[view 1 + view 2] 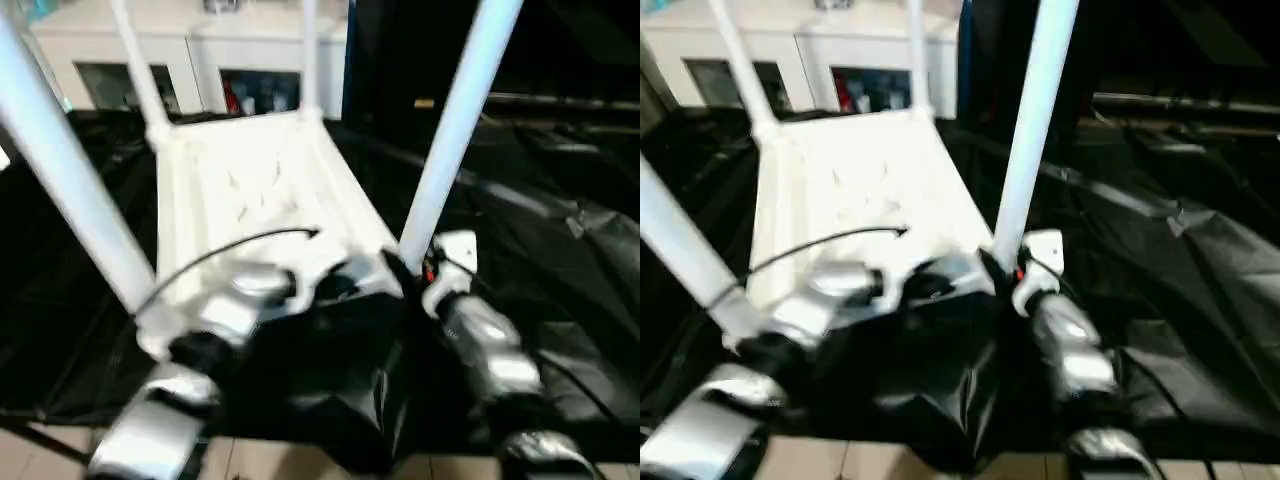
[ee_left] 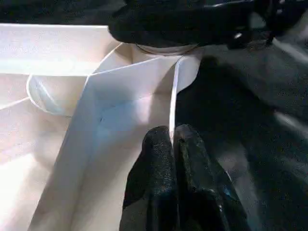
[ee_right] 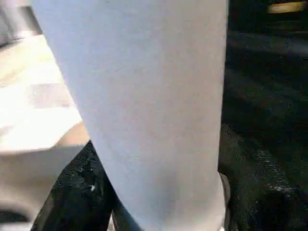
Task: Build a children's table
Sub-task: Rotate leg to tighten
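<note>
Looking down, I see the tabletop (image 1: 262,190) lying upside down on the black cloth (image 1: 560,260), four legs (image 1: 455,125) standing up from its corners. My right gripper (image 3: 159,211) is clamped around the near right leg at its base. My left gripper (image 2: 173,149) is pinched together on the tabletop's thin rim beside that socket.

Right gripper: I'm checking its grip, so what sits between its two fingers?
In the right wrist view, a white table leg stands between the right gripper's two black fingers, one on each side.
</note>
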